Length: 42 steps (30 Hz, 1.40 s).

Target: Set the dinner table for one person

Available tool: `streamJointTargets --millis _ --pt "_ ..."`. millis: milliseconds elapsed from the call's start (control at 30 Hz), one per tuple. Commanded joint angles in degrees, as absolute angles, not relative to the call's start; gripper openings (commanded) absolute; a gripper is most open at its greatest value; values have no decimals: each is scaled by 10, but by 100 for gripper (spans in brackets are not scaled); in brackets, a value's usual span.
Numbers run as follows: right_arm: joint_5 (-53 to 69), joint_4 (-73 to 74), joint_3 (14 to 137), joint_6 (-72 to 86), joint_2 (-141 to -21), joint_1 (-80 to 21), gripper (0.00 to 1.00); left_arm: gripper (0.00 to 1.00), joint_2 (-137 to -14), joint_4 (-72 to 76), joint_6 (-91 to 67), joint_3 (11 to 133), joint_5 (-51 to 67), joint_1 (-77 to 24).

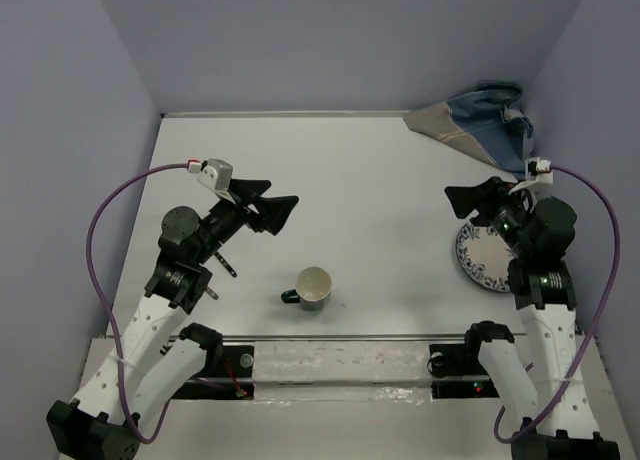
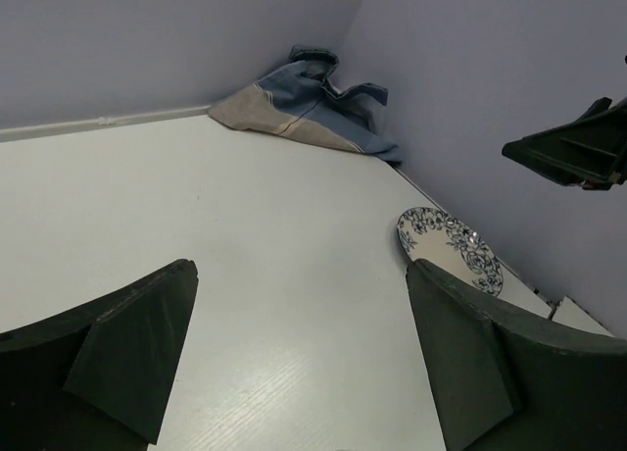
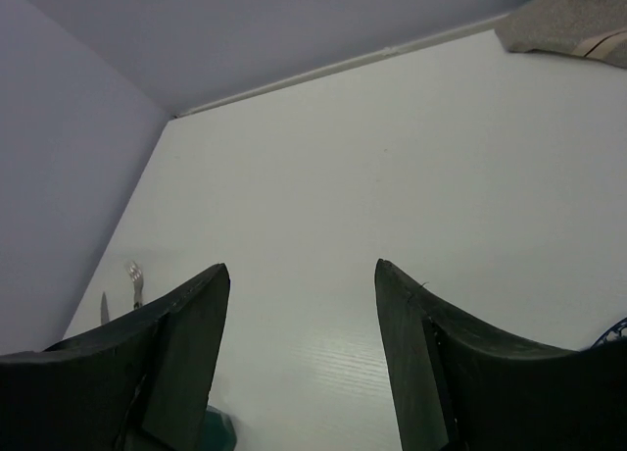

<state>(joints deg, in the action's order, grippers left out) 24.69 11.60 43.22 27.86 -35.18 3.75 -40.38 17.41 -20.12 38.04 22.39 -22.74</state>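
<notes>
We log left pincer (image 2: 302, 270) and right pincer (image 3: 301, 267) spread apart, empty, above the matte white surface (image 1: 350, 180) bearing a round mug (image 1: 313, 287).

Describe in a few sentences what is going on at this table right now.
Two robot arms hover over a white table. The left gripper and the right gripper are both open and hold nothing. A mug stands near the front middle, a blue-patterned plate lies partly under the right arm, a cloth placemat sits bunched in the far right corner, and a fork lies at the left. Nothing is laid out yet.
</notes>
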Motion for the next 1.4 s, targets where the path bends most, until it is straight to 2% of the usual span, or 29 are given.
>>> streamJointTargets --millis 0,167,267,767,1067,1200,1267,1367 --pt "235 98 470 266 -416 40 67 99 -386 199 -192 392 236 -224" --pt "223 53 504 258 -532 19 67 99 -387 205 -196 390 235 -223" --pt "160 42 527 240 -580 -5 66 99 -386 196 -193 393 220 -224" --pt "105 52 537 212 -606 -33 66 99 -384 188 -201 394 198 -225" --pt "31 95 598 163 -695 -48 68 99 -381 185 -200 395 193 -227" --pt "3 106 646 140 -770 -60 72 99 -383 185 -200 396 193 -228" --pt "-28 111 681 120 -802 -60 82 99 -382 184 -200 396 191 -228" --pt "-62 115 727 90 -888 -60 88 99 -382 181 -200 396 187 -229"
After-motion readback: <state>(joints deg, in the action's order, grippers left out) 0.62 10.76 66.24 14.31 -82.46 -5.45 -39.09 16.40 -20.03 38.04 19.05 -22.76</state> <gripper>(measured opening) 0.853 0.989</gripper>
